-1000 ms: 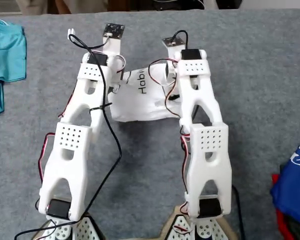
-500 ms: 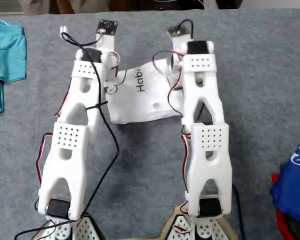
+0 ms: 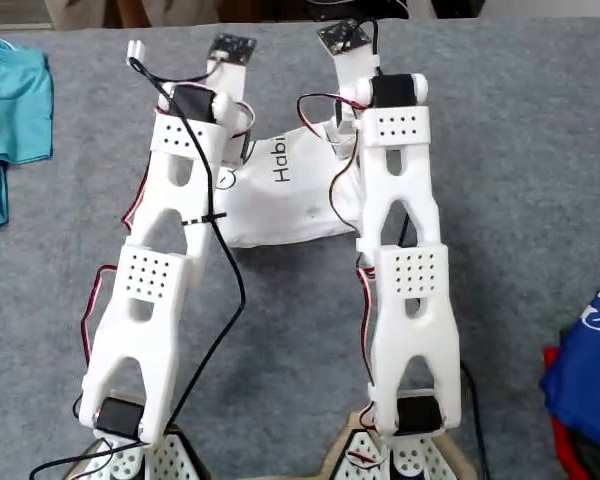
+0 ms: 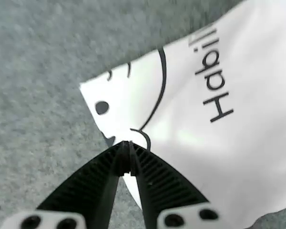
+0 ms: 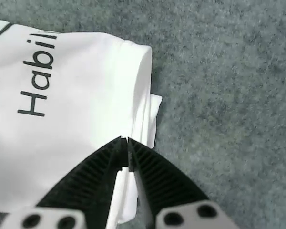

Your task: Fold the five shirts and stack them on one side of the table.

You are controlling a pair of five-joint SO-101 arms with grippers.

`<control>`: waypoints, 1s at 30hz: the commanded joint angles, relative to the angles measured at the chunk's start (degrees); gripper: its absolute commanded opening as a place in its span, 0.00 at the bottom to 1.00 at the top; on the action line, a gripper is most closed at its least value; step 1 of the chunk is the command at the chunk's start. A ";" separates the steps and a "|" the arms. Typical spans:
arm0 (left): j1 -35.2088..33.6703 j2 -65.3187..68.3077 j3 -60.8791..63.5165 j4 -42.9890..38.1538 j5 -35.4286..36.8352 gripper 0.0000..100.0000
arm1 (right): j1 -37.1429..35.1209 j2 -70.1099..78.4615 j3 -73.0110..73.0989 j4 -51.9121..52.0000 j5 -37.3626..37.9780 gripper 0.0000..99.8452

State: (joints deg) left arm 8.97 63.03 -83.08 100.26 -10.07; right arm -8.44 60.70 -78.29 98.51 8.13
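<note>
Grey felt covers the table [image 3: 500,150], and the white shirt [image 3: 280,200] lies on it, partly folded, with black letters and a thin black line drawing on its upper side. Both of my arms stretch out over this shirt, the left arm [image 3: 160,280] over its left edge and the right arm [image 3: 405,270] over its right edge. A black cable [image 3: 220,260] hangs loose along my left arm and crosses the near left corner of the shirt.

My left gripper [image 4: 127,160] is at the left edge of the white shirt, close to the drawn line. Its jaws are pressed together at the tips and they are above the border of the cloth. My right gripper [image 5: 126,153] is at the opposite edge, where the cloth is doubled into a soft fold with a small flap that comes out beside it. Its jaws are also narrow, tips together, with the folded edge below them.

Well apart from the white shirt, on its left and at the table's edge, lies a crumpled teal shirt [image 3: 15,100]. Well apart on its right, towards the side of my arm bases, sits a blue shirt [image 3: 590,370], with some red cloth [image 3: 558,420] just beside it at the lower edge.
</note>
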 commanded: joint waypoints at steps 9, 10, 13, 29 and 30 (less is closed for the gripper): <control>0.44 -19.30 14.33 0.70 -4.40 0.02 | 2.07 -18.59 19.03 3.96 -7.21 0.02; 0.18 -21.05 16.44 0.70 -4.66 0.02 | 2.07 -22.02 23.34 3.87 -8.88 0.02; -0.62 -27.65 25.49 0.70 -4.75 0.02 | 2.42 -32.22 34.24 3.60 -13.54 0.02; -2.20 -81.36 85.10 -4.04 -11.52 0.02 | 2.07 -61.67 72.13 3.60 -16.26 0.00; -2.37 -84.62 88.44 -5.45 -11.52 0.02 | 2.07 -62.46 74.59 3.52 -18.20 0.01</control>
State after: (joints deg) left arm 7.56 -10.20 -2.90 97.71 -21.23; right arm -6.68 3.38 -9.27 101.32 -7.34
